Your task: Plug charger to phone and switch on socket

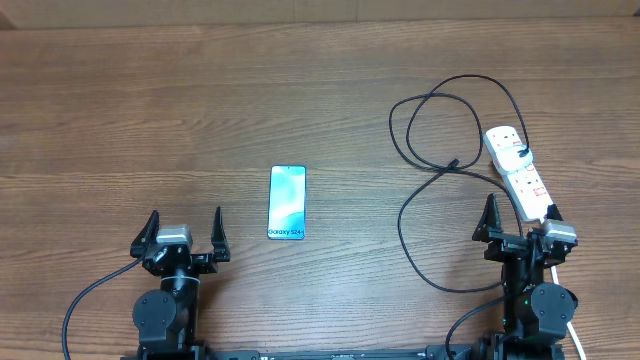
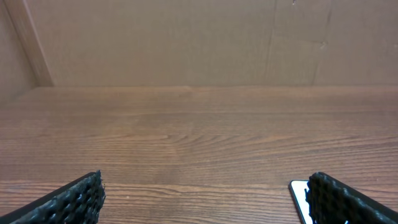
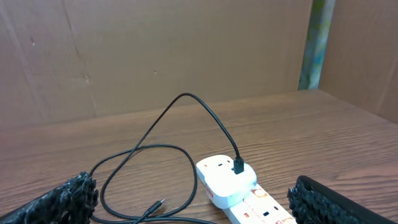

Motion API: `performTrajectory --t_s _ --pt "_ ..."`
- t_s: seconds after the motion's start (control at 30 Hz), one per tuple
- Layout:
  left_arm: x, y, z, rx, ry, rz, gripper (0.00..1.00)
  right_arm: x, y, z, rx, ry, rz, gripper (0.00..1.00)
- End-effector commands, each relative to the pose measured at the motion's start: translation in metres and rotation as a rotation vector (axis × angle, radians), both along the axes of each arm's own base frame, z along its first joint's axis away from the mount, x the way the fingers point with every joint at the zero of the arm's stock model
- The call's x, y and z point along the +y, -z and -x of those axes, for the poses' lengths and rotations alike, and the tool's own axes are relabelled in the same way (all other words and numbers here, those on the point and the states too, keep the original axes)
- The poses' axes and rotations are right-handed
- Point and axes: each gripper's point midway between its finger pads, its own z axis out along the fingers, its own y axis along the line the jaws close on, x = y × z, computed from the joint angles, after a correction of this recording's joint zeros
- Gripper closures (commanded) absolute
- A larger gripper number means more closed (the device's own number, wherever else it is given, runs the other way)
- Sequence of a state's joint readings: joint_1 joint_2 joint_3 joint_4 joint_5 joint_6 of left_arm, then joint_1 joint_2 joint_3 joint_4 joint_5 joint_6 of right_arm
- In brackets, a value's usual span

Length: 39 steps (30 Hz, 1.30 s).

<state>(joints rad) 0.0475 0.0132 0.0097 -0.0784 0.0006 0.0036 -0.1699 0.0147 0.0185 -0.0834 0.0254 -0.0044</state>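
The phone (image 1: pixel 287 203) lies flat mid-table with its light blue screen up; a corner of the phone (image 2: pixel 298 198) shows beside my left gripper's right finger. The socket (image 1: pixel 522 178), a white power strip, lies at the right. A white adapter (image 3: pixel 227 180) sits in its far outlet, with the charger's black cable (image 1: pixel 432 98) plugged into it. The cable (image 3: pixel 186 101) loops over the table and its loose connector tip (image 1: pixel 455 163) (image 3: pixel 159 205) rests left of the strip. My left gripper (image 1: pixel 185 215) (image 2: pixel 205 190) is open, left of the phone. My right gripper (image 1: pixel 520 208) (image 3: pixel 191 186) is open over the strip's near end.
The wooden table (image 1: pixel 150 100) is ringed by brown cardboard walls (image 3: pixel 155 50). The strip's white cord (image 1: pixel 574 335) runs off past the right arm's base. A black arm lead (image 1: pixel 80 300) curves at the front left.
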Motion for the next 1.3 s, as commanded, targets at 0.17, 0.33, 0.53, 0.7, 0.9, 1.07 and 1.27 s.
performTrajectory --t_s 0.17,0.33,0.53,0.7,0.9,1.07,1.27 --pt "-0.0001 0.0011 0.0 0.0 0.004 -0.007 0.0 -0.0011 0.0018 0.0003 -0.003 0.004 0.009 0.0" --pt "-0.0001 0.0011 0.0 0.0 0.004 -0.007 0.01 -0.0011 0.0018 0.0003 -0.003 0.004 0.009 0.0" --pt "-0.0001 0.0011 0.0 0.0 0.004 -0.007 0.01 -0.0011 0.0018 0.0003 -0.003 0.004 0.009 0.0" --pt "-0.0001 0.0011 0.0 0.0 0.004 -0.007 0.0 -0.0011 0.0018 0.0003 -0.003 0.004 0.009 0.0" --pt "-0.0001 0.0011 0.0 0.0 0.004 -0.007 0.01 -0.0011 0.0018 0.0003 -0.003 0.004 0.009 0.0" --pt "-0.0001 0.0011 0.0 0.0 0.004 -0.007 0.0 -0.0011 0.0018 0.0003 -0.003 0.004 0.009 0.0" --pt "-0.0001 0.0011 0.0 0.0 0.004 -0.007 0.0 -0.0011 0.0018 0.0003 -0.003 0.004 0.009 0.0"
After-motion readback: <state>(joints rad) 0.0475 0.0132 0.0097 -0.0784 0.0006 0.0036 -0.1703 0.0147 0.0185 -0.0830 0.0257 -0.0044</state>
